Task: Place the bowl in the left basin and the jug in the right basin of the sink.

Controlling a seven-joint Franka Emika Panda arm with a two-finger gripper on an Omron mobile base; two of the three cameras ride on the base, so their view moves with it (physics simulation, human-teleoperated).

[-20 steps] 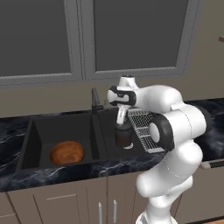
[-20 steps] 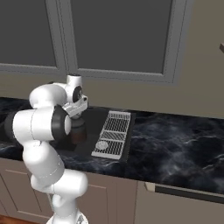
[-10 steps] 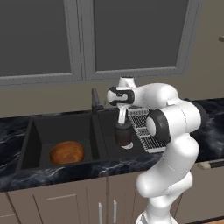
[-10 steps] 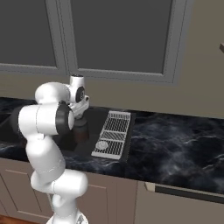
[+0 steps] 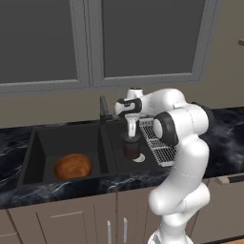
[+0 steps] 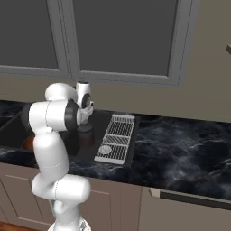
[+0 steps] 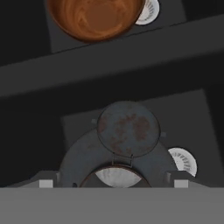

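Note:
The reddish-brown bowl (image 5: 72, 165) lies in the wider left basin (image 5: 50, 143) of the black sink, and it sits at the top of the hand view (image 7: 94, 17). Upright over the narrower right basin (image 5: 117, 136) hangs the dark jug (image 5: 132, 146), beside that basin's silver drain (image 5: 139, 158). My gripper (image 5: 131, 129) holds the jug by its top. From the hand camera the jug's top sits between my fingertips (image 7: 46, 182), gripped by them. The right base view has the gripper (image 6: 84, 121) over the jug (image 6: 85, 136).
A grey drying rack (image 5: 156, 139) lies along the sink's right edge, close to my arm. The dark faucet (image 5: 103, 109) rises behind the centre divider (image 5: 106, 150). Black marble counter (image 6: 180, 144) stretches to the right, with cabinet doors above.
The hand has lowered slightly with the jug and the arm's upper links have swung. The jug has moved with the hand, and the bowl stays where it was.

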